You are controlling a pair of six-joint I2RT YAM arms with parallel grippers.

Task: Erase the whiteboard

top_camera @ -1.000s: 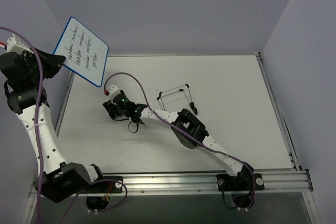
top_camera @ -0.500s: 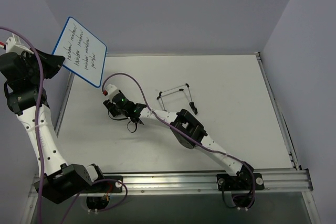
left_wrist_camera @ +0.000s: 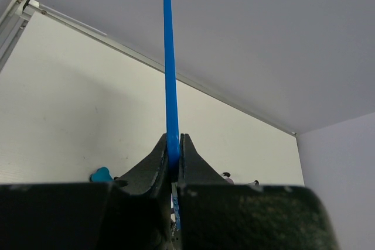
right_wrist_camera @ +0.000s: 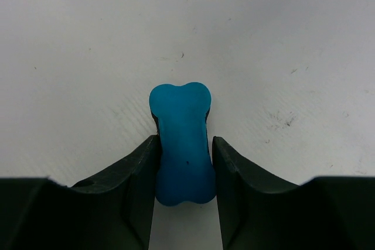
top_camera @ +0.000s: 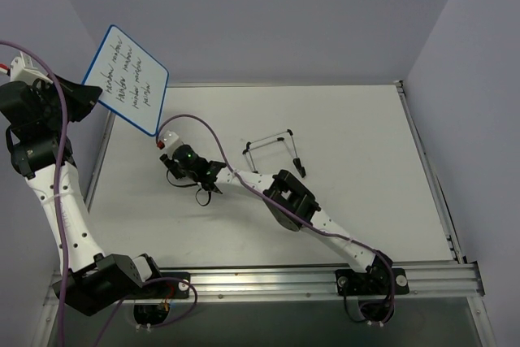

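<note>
Barely begun: clamps the whiteboard (top_camera: 126, 79) by its rim in the left gripper (left_wrist_camera: 173, 150), aloft over the table's (top_camera: 366, 119) far-left corner, writing (top_camera: 122, 71) intact; straddles the eraser (right_wrist_camera: 179, 109) toward the left edge with the right gripper (right_wrist_camera: 185, 141), grasp unclear; leaves all wiping.

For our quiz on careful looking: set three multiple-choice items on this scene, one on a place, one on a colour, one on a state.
1. Where is the whiteboard? A lying flat; B held up by the left pincer; C propped on its feet.
2. What colour is the eraser? A red; B blue; C yellow.
3. The whiteboard's face is: A blank; B written on; C cracked.
Answers: B, the pincer clamps its rim, raised; B, plainly blue in the right wrist view; B, black handwriting shows.
</note>
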